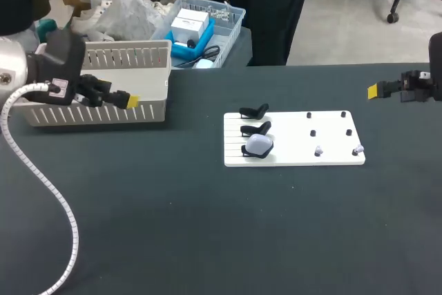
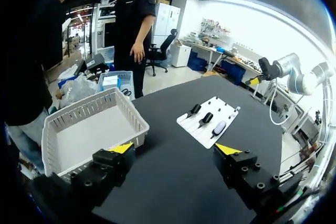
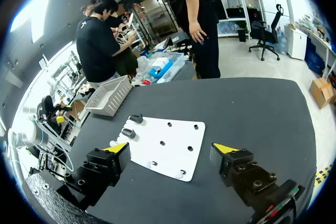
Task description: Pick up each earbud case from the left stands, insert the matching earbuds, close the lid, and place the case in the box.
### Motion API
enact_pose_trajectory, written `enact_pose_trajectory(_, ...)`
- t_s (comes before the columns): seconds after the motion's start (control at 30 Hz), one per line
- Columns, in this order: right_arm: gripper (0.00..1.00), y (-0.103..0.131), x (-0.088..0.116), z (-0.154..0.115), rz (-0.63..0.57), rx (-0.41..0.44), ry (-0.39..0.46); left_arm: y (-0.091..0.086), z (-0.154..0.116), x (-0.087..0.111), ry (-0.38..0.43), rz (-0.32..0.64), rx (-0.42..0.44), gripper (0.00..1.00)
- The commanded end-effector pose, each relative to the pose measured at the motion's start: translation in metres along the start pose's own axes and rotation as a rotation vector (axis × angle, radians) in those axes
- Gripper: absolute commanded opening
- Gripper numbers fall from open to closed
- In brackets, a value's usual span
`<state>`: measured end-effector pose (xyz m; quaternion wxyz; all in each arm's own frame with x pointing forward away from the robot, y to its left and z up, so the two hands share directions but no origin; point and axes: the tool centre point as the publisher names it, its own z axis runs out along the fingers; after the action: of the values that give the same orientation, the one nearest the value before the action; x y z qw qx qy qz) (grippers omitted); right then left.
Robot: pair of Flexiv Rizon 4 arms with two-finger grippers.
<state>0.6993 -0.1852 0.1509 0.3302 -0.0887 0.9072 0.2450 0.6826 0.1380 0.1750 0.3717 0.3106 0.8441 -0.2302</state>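
Observation:
A white board (image 1: 293,139) lies in the middle of the table. On its left side stand two empty black stands (image 1: 254,111) and a third holding a white earbud case (image 1: 260,146), lid shut. Two small white earbuds (image 1: 318,150) (image 1: 358,150) sit on pegs at the board's near right. My left gripper (image 1: 131,101) hovers open in front of the white slatted box (image 1: 97,91), far left of the board. My right gripper (image 1: 373,90) hangs open at the table's far right. In the left wrist view, the left gripper (image 2: 174,149) is empty, with the case (image 2: 219,127) well ahead. The right gripper (image 3: 169,147) is empty off to the right of the board (image 3: 165,142).
Several small black pegs (image 1: 313,132) stand bare on the board's right half. The box (image 2: 89,129) is empty inside and sits at the table's back left corner. A white cable (image 1: 41,170) from my left arm loops over the table's left part.

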Motion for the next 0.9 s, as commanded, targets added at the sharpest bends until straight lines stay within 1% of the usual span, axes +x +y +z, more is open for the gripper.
enact_pose_trajectory(0.03,1.00,-0.001,0.000,0.000,-0.001,-0.002,0.001,0.002,0.002,-0.003,-0.019,0.111,0.231,1.00)
enact_pose_trajectory(0.1,1.00,-0.001,0.000,0.000,-0.001,-0.002,0.001,0.003,0.007,-0.005,-0.023,0.151,0.231,1.00)
enact_pose_trajectory(0.2,1.00,-0.001,0.000,0.000,-0.001,-0.002,0.001,0.005,0.012,-0.008,-0.027,0.240,0.245,1.00)
enact_pose_trajectory(0.3,1.00,-0.001,0.000,0.000,-0.001,-0.002,0.001,0.009,0.017,-0.012,-0.021,0.299,0.269,1.00)
enact_pose_trajectory(0.4,1.00,-0.001,0.000,0.000,-0.001,-0.002,0.001,0.012,0.021,-0.013,-0.024,0.366,0.271,1.00)
enact_pose_trajectory(0.53,1.00,-0.001,0.000,0.000,-0.001,-0.002,0.001,0.014,0.026,-0.013,-0.013,0.394,0.312,1.00)
enact_pose_trajectory(0.6,1.00,-0.001,0.000,0.000,-0.001,-0.002,0.001,0.013,0.029,-0.015,-0.017,0.415,0.330,1.00)
enact_pose_trajectory(0.63,1.00,-0.001,0.000,0.000,-0.001,-0.002,0.001,0.011,0.031,-0.017,-0.025,0.441,0.353,1.00)
enact_pose_trajectory(0.73,1.00,-0.001,0.000,0.000,-0.001,-0.002,0.001,0.004,0.032,-0.020,-0.039,0.479,0.407,1.00)
enact_pose_trajectory(0.8,1.00,-0.001,0.000,0.000,-0.001,-0.002,0.001,0.001,0.033,-0.020,-0.034,0.499,0.455,1.00)
enact_pose_trajectory(0.9,1.00,-0.001,0.000,0.000,-0.001,-0.002,0.001,-0.004,0.037,-0.016,-0.026,0.531,0.505,1.00)
